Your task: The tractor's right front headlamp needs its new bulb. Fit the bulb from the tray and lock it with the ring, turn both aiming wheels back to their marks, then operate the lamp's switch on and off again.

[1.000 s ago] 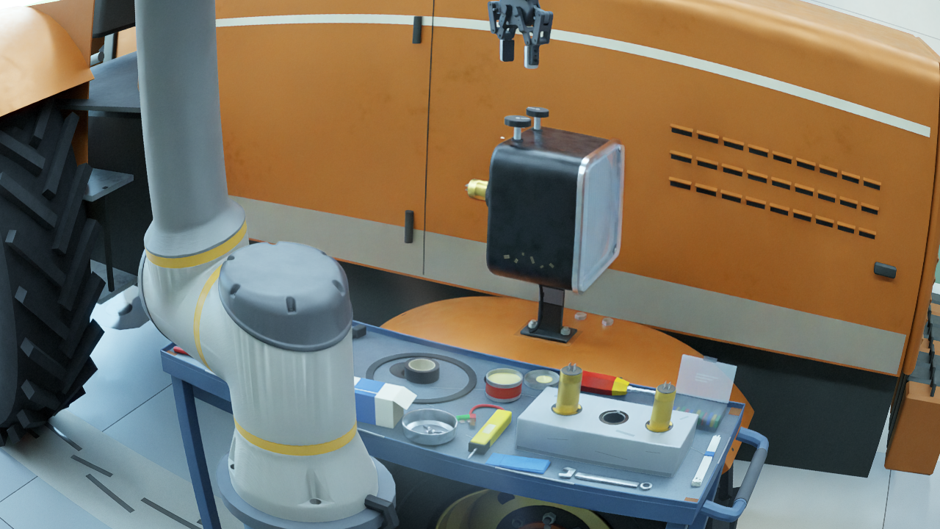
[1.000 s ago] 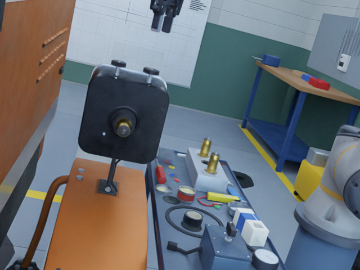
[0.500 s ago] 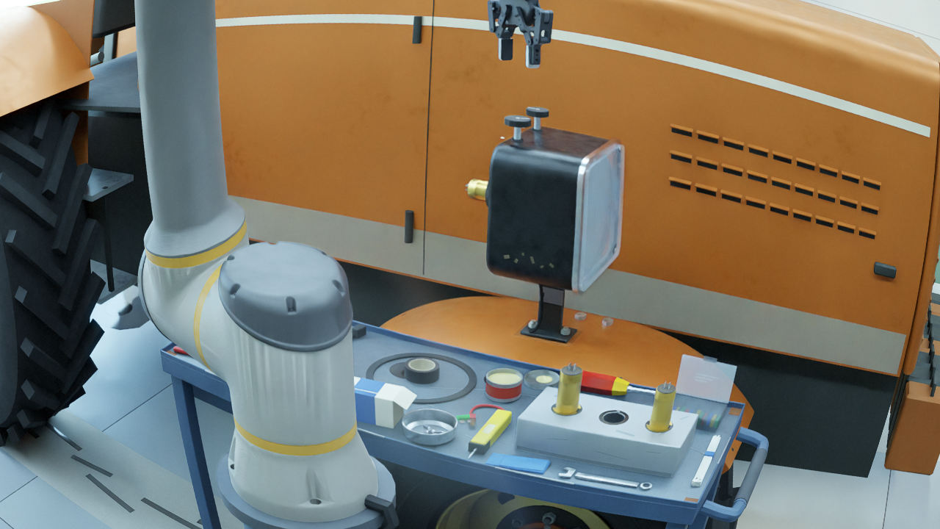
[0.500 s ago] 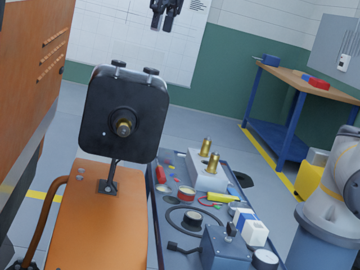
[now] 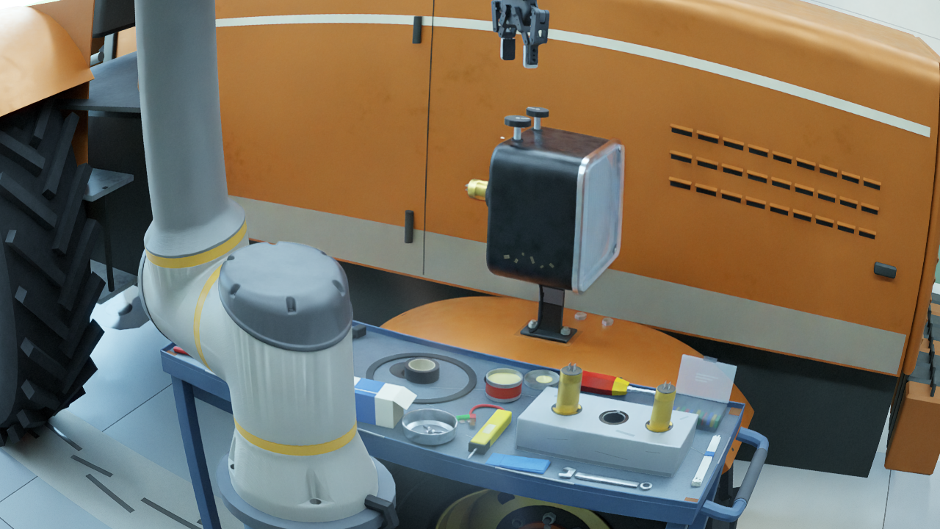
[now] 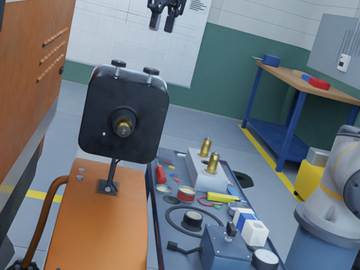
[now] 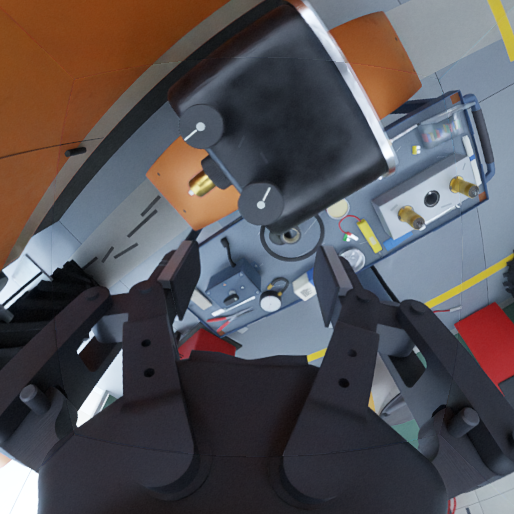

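A brass bulb (image 6: 123, 128) sits in the rear socket of the black headlamp housing (image 5: 552, 210), with a dark ring around its base. Two black aiming wheels (image 7: 200, 126) (image 7: 260, 203) stand on short stems on top of the housing, each with a white line mark. My gripper (image 5: 520, 56) hangs high above the wheels, open and empty, pointing down. On the cart, the white bulb tray (image 5: 608, 428) holds two brass bulbs (image 5: 568, 389) (image 5: 661, 407) with an empty hole between them. The blue switch box (image 6: 225, 245) with its toggle sits at the cart's near end in the second side camera.
The orange tractor hood (image 5: 657, 131) rises right behind the lamp. The lamp's bracket stands on an orange fender (image 6: 96, 215). The cart also carries a tape roll (image 5: 421, 370) inside a rubber ring, a red tin, a metal dish, a yellow tester and a wrench. A blue workbench (image 6: 302, 87) stands far off.
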`<move>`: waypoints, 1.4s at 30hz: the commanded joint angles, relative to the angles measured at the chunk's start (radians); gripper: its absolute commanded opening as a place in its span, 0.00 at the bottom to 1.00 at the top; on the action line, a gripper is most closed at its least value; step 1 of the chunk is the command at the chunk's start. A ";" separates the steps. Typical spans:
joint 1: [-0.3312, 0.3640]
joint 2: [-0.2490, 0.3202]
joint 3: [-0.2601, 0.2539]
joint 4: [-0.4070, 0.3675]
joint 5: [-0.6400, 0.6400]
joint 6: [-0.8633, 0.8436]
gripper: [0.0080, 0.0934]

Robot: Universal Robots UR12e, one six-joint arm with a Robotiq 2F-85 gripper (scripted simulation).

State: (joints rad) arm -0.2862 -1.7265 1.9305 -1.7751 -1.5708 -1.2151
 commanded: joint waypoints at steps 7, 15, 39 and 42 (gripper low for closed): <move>0.000 0.000 -0.001 0.000 0.000 0.162 0.70; 0.000 0.000 -0.001 0.000 0.000 0.437 0.70; 0.000 0.000 -0.001 0.000 0.000 1.571 0.70; 0.000 0.000 -0.001 0.000 0.000 1.710 0.70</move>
State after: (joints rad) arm -0.2862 -1.7264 1.9304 -1.7749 -1.5708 0.5009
